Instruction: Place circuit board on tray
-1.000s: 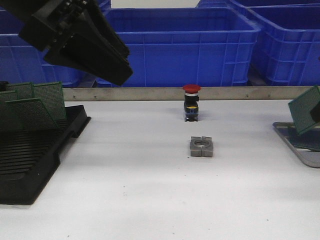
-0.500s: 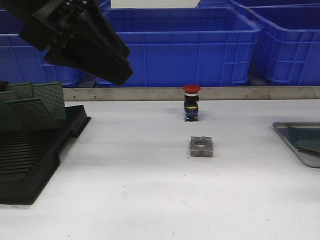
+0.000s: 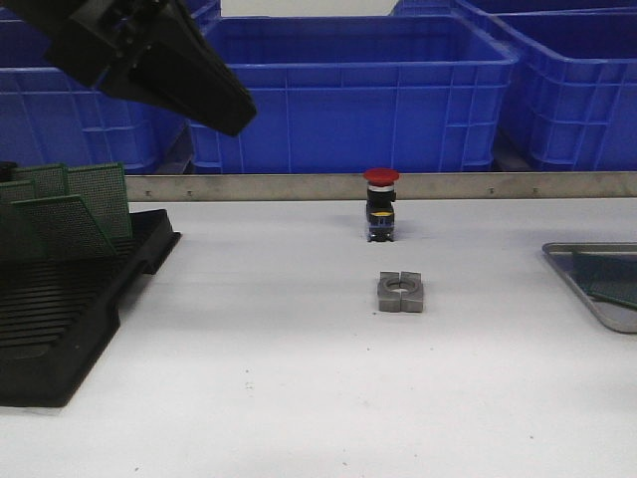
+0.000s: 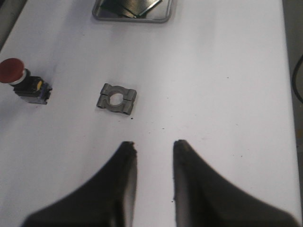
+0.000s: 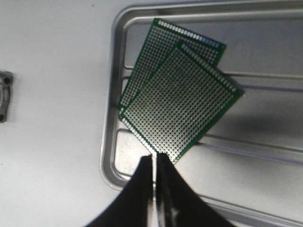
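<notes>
Two green circuit boards lie overlapping in the grey tray (image 5: 110, 142): the upper circuit board (image 5: 182, 101) rests across the lower one (image 5: 189, 38). My right gripper (image 5: 155, 158) hovers over the tray's corner, shut, with its tips just off the upper board's corner and nothing between them. It is out of the front view, where the tray (image 3: 569, 267) sits at the right edge with a board (image 3: 615, 289) in it. My left gripper (image 3: 227, 108) hangs high at the upper left, open (image 4: 155, 146) and empty above the table.
A black slotted rack (image 3: 60, 319) at the left holds several upright green boards (image 3: 70, 204). A red-capped push button (image 3: 380, 204) and a grey metal clamp block (image 3: 401, 292) stand mid-table. Blue crates (image 3: 348, 90) line the back behind a metal rail.
The board held tilted at the front view's right edge has gone down into the tray, and the right gripper has left that view. The left arm has lifted slightly.
</notes>
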